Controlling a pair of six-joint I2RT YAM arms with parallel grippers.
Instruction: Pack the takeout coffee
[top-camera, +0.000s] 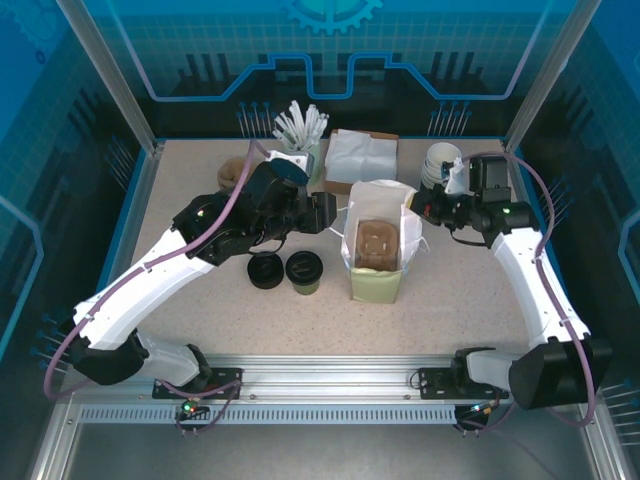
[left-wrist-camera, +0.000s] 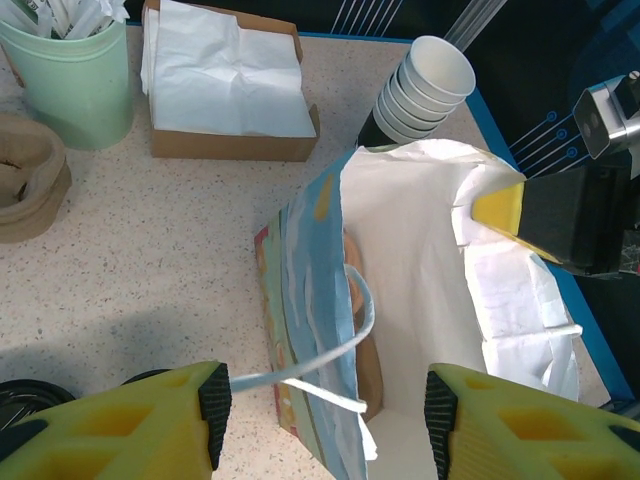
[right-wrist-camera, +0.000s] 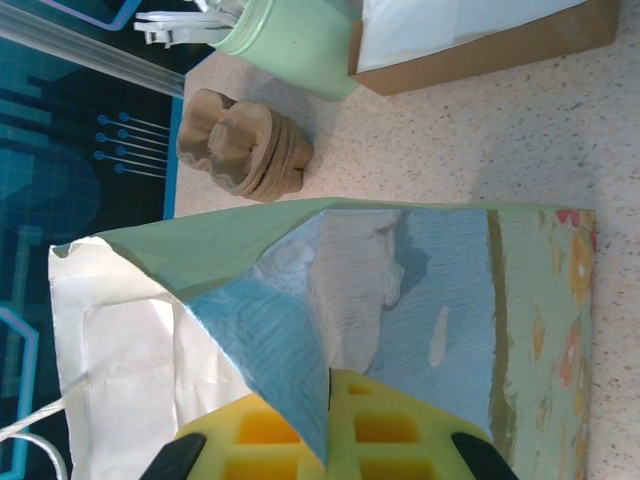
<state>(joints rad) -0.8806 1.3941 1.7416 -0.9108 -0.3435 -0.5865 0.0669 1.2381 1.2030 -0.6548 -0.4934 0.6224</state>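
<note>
Paper bag (top-camera: 378, 282) stands upright at the middle of the table (top-camera: 480, 310), mouth up, with one cardboard carrier (top-camera: 375, 243) seated inside it. The right gripper (top-camera: 427, 205) is closed on the bag's right rim, and its wrist view shows the paper edge pinched between the yellow pads (right-wrist-camera: 260, 440). The left gripper (top-camera: 333, 213) sits at the bag's left rim with its fingers (left-wrist-camera: 180, 420) spread apart. The left wall and one thin handle loop (left-wrist-camera: 345, 335) lie between them without being clamped.

Both drinks are outside the bag. A dark cup (top-camera: 265, 270) and a green-sided cup (top-camera: 304, 270), each with a black lid, stand side by side just left of the bag and nearer than the left gripper. Both are upright, so their long axes run vertically. The left arm is much the nearer. It would probably have to draw back toward the near left to reach a cup, then lift it over the rim and down into the carrier, while the right arm holds the mouth open.

By count there are one bag, one carrier inside it and two lidded cups. Along the far side are one green holder (top-camera: 300, 145) of stirrers, one napkin box (top-camera: 362, 155), one stack of empty cups (top-camera: 440, 160) and one stack of spare carriers (top-camera: 232, 172).
</note>
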